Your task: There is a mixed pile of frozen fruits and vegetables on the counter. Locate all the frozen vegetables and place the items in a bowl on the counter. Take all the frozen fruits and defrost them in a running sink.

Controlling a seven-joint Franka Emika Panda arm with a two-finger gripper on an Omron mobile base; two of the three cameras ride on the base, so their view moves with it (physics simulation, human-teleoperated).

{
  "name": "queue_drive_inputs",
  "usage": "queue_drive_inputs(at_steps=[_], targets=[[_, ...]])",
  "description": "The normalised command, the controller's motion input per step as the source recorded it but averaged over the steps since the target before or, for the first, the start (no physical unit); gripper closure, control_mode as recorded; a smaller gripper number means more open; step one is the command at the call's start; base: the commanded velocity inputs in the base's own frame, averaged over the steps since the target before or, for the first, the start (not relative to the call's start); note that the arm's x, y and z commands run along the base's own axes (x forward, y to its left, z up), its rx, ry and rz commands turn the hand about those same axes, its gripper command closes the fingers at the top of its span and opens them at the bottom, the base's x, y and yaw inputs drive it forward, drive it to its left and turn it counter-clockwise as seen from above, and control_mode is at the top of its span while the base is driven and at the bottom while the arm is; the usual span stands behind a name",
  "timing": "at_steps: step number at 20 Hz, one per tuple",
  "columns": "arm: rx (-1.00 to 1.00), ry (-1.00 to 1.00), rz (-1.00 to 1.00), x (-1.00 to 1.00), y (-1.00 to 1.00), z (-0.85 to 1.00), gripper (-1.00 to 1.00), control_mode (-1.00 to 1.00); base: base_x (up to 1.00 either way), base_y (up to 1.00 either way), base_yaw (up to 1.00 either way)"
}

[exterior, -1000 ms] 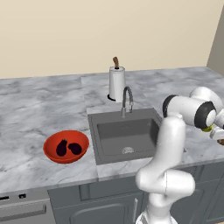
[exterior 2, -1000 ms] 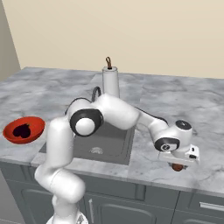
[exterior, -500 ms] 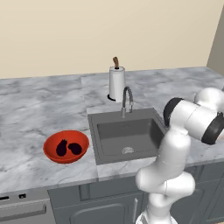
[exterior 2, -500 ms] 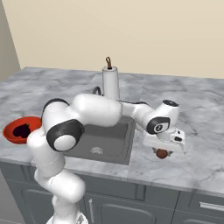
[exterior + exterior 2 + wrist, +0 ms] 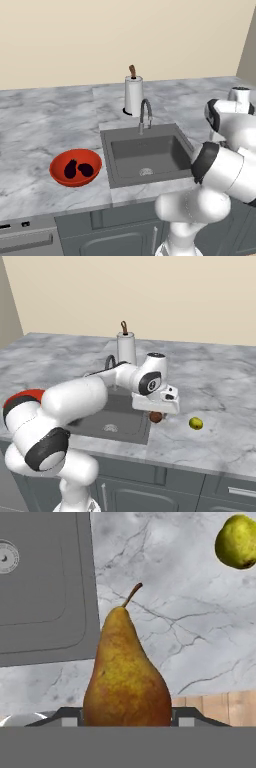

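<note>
The claw (image 5: 156, 415) held the brown pear (image 5: 127, 677) tight above the tabletop (image 5: 220, 431) and next needed to carry it over the sink (image 5: 107, 421).

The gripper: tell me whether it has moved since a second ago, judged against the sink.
Yes. In the right base view the gripper, holding the brown pear, has swung left toward the sink, away from the counter's right side.

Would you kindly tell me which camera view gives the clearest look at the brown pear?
The hand view: the brown pear sits large and centred, stem up, clamped in the gripper. The right base view shows it as a small brown spot under the hand, beside the sink. The left base view adds nothing useful.
</note>
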Motion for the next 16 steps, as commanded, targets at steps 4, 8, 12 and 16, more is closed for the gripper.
queue_drive_inputs(at_steps=[4, 8, 12, 16], targets=[[-0.02, 0.00, 0.01, 0.32, 1.00, 0.12, 1.00, -1.00, 0.00, 0.00, 0.00], [-0.01, 0.00, 0.00, 0.67, 1.00, -0.02, 1.00, -1.00, 0.00, 0.00, 0.00], [-0.02, 0.00, -0.03, 0.68, 1.00, -0.23, 1.00, -1.00, 0.00, 0.00, 0.00], [-0.01, -0.02, -0.01, 0.35, 0.63, -0.43, 1.00, -1.00, 0.00, 0.00, 0.00]])
